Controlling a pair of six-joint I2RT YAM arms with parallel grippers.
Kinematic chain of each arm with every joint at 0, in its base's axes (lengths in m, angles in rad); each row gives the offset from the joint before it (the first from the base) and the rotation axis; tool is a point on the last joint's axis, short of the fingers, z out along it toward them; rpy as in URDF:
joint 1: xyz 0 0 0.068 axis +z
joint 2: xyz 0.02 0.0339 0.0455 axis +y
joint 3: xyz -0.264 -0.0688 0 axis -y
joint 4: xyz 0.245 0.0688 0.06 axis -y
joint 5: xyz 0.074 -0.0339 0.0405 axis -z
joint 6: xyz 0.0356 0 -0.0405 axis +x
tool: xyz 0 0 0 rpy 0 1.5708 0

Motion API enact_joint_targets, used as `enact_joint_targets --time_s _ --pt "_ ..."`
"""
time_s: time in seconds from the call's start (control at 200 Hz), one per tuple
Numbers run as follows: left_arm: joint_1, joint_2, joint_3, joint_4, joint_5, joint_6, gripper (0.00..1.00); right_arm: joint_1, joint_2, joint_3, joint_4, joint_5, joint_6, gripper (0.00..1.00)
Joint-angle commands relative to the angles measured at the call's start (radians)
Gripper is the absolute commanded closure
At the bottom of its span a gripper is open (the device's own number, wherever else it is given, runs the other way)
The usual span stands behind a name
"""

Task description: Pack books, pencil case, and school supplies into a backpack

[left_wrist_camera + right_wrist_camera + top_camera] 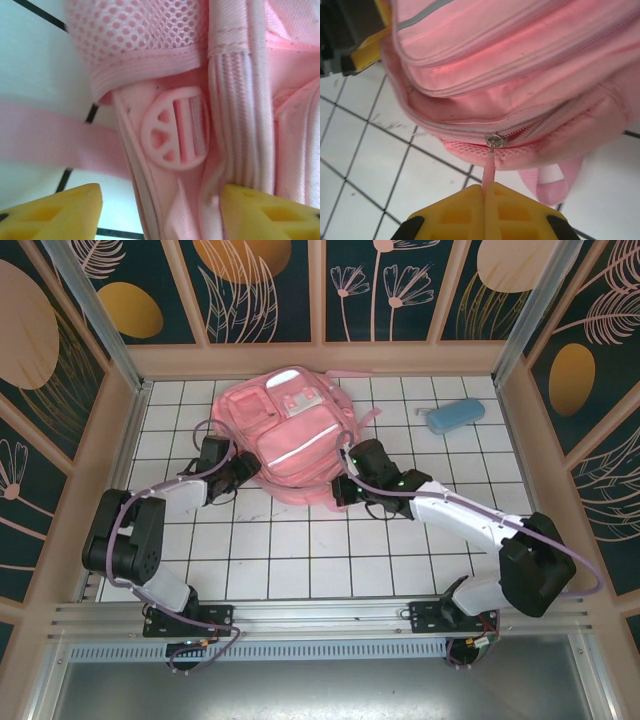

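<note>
The backpack (290, 435) lies flat in the far half of the tabletop (300, 550), a little left of the middle, its top close to the far edge and its front pockets and pale strips facing up. In the right wrist view its long zipper runs in a curve across the near end, and the metal zipper slider (494, 141) sits at the lowest point of that curve, above a band of pink mesh.

A thin pink zipper pull (490, 167) hangs from the slider straight into the right hand (484, 200) — its two yellow fingers are pressed together on the pull, with no gap between them. From above, the right hand (345, 490) sits at the backpack's near right corner.

The left hand (235, 472) is at the backpack's near left side. Its yellow fingers (50, 212) stand wide apart, gripping nothing; between them lie a round pink buckle (175, 127), ribbed webbing and a fold of mesh, and a flat pink strap (55, 137) trails off across the white tiles. Whether either finger touches the fabric I cannot tell.

The pencil case (455, 416) lies near the far right corner of the tabletop, slightly tilted and well apart from the backpack and both hands.
</note>
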Motion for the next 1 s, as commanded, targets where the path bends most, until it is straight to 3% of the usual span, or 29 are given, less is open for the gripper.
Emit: enact_joint_targets --time_s 0.0,0.235,0.46,0.631,0.796,0.996 --pt "-0.003 -0.114 -0.05 -0.021 -0.027 -0.068 0.31 0.046 0.044 0.015 0.101 -0.103 0.048 1.0" --pt "-0.031 -0.239 -0.221 0.119 0.172 -0.245 0.3 0.1 0.14 0.051 0.087 -0.065 0.02 1.0" --pt "-0.075 -0.218 -0.257 0.193 0.204 -0.331 0.35 0.116 0.156 0.062 0.021 0.041 -0.004 1.0" --pt "-0.089 -0.123 -0.247 0.326 0.245 -0.373 0.6 0.121 0.146 0.072 -0.061 0.18 -0.035 1.0" --pt "-0.088 -0.091 -0.213 0.216 0.096 -0.312 0.84 0.092 0.113 0.067 -0.12 0.377 -0.111 1.0" --pt "-0.087 -0.076 -0.208 0.18 0.031 -0.279 0.95 -0.052 0.103 0.046 -0.082 0.455 -0.187 1.0"
